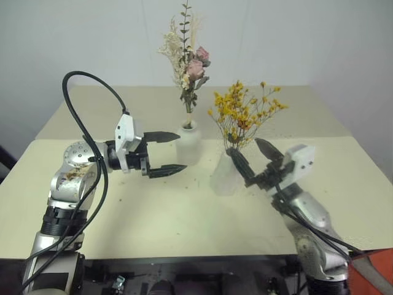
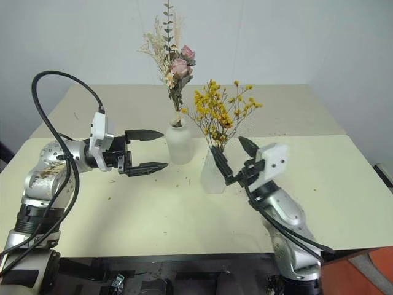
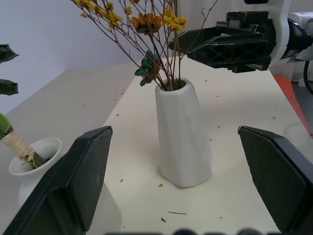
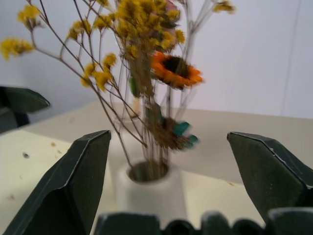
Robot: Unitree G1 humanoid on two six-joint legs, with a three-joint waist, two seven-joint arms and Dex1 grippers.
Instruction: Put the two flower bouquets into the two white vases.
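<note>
Yellow bouquet (image 1: pixel 245 110) stands in the cone vase (image 1: pixel 225 175); the rose bouquet (image 1: pixel 187 61) stands in the bottle vase (image 1: pixel 188 144), both on the tabletop (image 1: pixel 184 215). Left pincer (image 3: pixel 176 181) gapes, empty. Right pincer (image 4: pixel 166 181) gapes too, released. Task looks done.

Cream table (image 1: pixel 184 215) w/ small dark crumbs scattered on top. Orange-red object (image 1: pixel 371 273) at the table's near right corner.
</note>
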